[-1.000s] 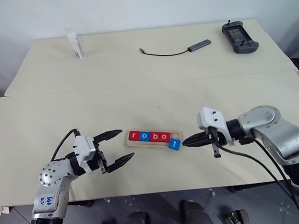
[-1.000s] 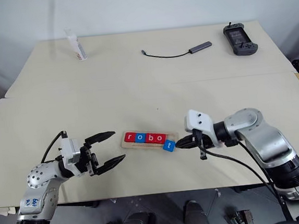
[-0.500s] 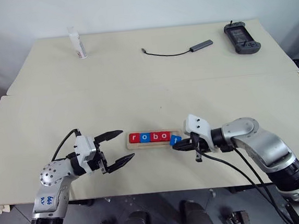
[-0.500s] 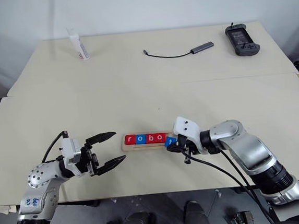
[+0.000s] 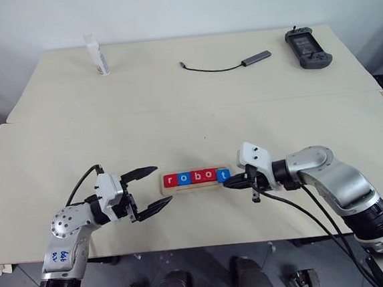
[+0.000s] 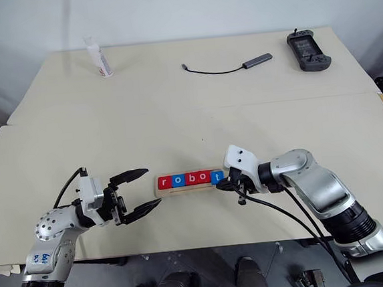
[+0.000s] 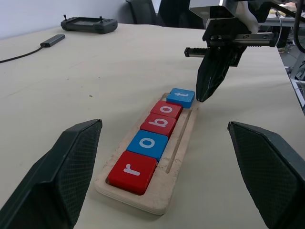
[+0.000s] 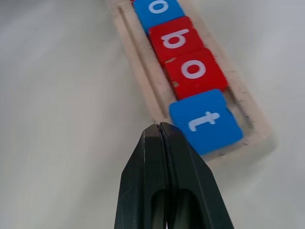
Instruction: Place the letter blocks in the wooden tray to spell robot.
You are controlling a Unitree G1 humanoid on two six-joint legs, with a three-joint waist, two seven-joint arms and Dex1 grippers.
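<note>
The wooden tray (image 5: pixel 195 185) lies at the table's middle, holding the letter blocks in a row: red r (image 5: pixel 170 180), blue o (image 5: pixel 183 178), red b (image 5: pixel 196 177), red o (image 5: pixel 210 175), blue t (image 5: pixel 223 175). The t (image 8: pixel 205 120) sits a little skewed at the right end, one corner over the rim. My right gripper (image 5: pixel 226 183) is shut and empty, its tip (image 8: pixel 159 125) at the tray's right end beside the t. My left gripper (image 5: pixel 163 184) stands open and empty just left of the tray, apart from it.
At the back of the table stand a white bottle (image 5: pixel 95 56) on the left, a black cable with an adapter (image 5: pixel 225 64) in the middle and a black controller (image 5: pixel 306 39) on the right. A seam (image 5: pixel 188 107) runs across between two tabletops.
My shut right gripper moved left toward the tray's right end. The blue t, tilted off the tray's end before, now lies in line with the other blocks. My left gripper kept still.
</note>
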